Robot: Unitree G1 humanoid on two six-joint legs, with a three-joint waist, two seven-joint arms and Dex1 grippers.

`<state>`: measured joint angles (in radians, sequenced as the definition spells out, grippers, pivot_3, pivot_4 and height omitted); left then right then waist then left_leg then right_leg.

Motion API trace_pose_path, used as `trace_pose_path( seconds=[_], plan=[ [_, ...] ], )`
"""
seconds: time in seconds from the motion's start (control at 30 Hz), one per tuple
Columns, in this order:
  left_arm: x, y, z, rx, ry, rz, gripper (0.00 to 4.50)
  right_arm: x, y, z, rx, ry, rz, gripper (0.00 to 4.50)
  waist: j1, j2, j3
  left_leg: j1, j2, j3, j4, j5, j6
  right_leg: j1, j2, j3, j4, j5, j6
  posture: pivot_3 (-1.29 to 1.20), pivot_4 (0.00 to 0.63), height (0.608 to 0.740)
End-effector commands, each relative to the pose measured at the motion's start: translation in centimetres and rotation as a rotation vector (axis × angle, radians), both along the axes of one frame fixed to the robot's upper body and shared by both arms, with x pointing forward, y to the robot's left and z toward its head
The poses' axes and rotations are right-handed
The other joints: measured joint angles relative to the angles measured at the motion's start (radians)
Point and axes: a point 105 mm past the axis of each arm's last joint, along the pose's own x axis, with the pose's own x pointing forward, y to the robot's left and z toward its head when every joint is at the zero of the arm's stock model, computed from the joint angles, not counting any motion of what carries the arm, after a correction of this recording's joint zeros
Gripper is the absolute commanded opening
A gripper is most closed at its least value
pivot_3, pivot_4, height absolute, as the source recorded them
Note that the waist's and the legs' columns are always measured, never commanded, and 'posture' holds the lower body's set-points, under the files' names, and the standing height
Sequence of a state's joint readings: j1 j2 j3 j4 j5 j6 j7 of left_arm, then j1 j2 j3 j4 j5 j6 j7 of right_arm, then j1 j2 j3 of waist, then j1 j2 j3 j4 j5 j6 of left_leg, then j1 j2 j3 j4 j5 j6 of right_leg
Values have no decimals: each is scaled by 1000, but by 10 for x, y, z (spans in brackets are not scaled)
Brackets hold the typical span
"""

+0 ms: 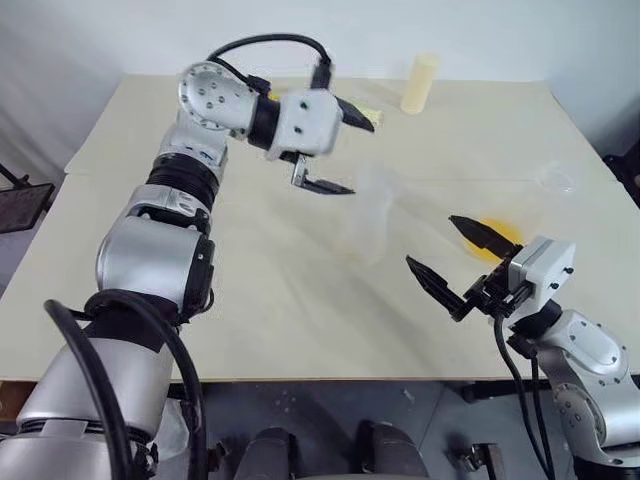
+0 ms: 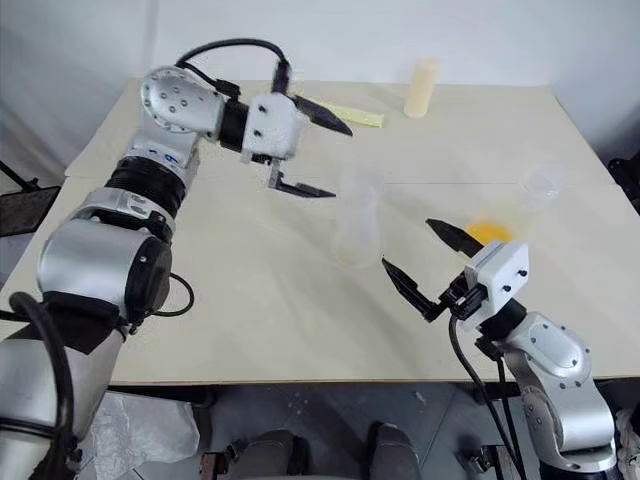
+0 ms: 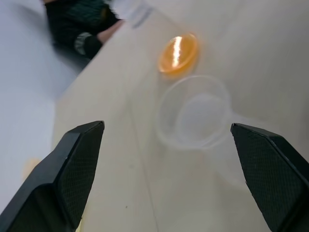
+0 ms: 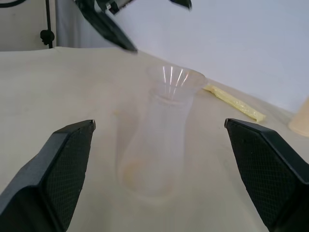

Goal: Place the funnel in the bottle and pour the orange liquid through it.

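Cream tabletop carries the bottle upright near centre, the funnel seated in its neck, with the orange liquid pooled in a clear vessel to its right. My left pincer hovers just above-left of the funnel, jaws wide apart, empty, pointing rightward. My right pincer hangs open near the orange liquid, empty.

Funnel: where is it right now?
The funnel sits in the mouth of the bottle, mid-table, just below the open left gripper and left of the orange liquid.
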<state>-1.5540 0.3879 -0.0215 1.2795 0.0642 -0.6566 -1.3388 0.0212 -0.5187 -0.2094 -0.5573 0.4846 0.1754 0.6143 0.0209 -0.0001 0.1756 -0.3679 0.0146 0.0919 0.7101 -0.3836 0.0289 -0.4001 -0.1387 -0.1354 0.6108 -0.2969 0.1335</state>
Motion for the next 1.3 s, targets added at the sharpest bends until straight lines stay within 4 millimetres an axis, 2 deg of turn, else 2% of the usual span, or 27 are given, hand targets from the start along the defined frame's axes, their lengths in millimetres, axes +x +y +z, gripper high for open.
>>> trace_pose_path(
  seconds=[0.03,0.13,0.17,0.27,0.4,0.57,0.73,0.9,1.03,1.17,1.3],
  plan=[
    [1,26,11,-153,61,28,4469,-3,-14,7,25,-37,-60,4500,-1,0,0,0,0,0,0,0,0,0,0,0,0,0,0,0,150,740],
    [4,42,5,-222,122,66,4469,-3,-21,6,42,-32,-84,4500,0,0,0,0,0,-1,1,0,0,-1,0,0,2,0,0,0,150,740],
    [6,60,-12,-253,183,104,4469,-3,-27,6,58,-25,-106,4500,2,0,0,-1,0,-1,2,0,0,-1,0,0,2,0,0,0,150,740],
    [4,95,-46,-323,298,186,4469,1,-41,8,88,-17,-153,4500,-5,0,0,-1,0,-1,4,0,0,0,-1,0,4,0,0,0,150,740],
    [-4,115,-78,-351,372,253,4469,7,-56,11,106,-16,-209,4500,-7,0,0,-1,0,-3,5,0,0,-2,-1,0,8,0,0,0,150,740],
    [-24,117,-111,-374,493,231,4469,10,-68,10,143,-15,-299,4500,3,0,0,-2,-1,-5,6,0,0,-2,-2,1,10,0,0,0,150,740],
    [-42,117,-134,-373,593,192,4469,-7,-81,-8,156,29,-440,4500,4,0,0,-2,-1,-5,6,0,0,-2,-2,1,11,0,0,0,150,740],
    [-45,117,-139,-363,635,167,4469,-34,-96,-16,187,56,-588,4500,2,0,0,-1,-1,-3,6,0,0,-2,-2,2,10,0,0,0,150,740],
    [-41,109,-135,-377,652,136,4469,-46,-104,-16,185,46,-670,4500,3,0,0,0,-1,-2,6,0,0,-2,-2,3,10,0,0,0,150,740],
    [-39,104,-134,-368,662,124,4469,-38,-107,-7,185,10,-691,4500,0,0,0,0,-1,-1,6,0,0,-2,-2,4,10,0,0,0,150,740],
    [-36,100,-131,-365,645,123,4469,-16,-117,-7,191,36,-716,4500,-1,0,0,0,-1,-1,6,0,0,-2,-2,4,10,0,0,0,150,740]
  ],
)
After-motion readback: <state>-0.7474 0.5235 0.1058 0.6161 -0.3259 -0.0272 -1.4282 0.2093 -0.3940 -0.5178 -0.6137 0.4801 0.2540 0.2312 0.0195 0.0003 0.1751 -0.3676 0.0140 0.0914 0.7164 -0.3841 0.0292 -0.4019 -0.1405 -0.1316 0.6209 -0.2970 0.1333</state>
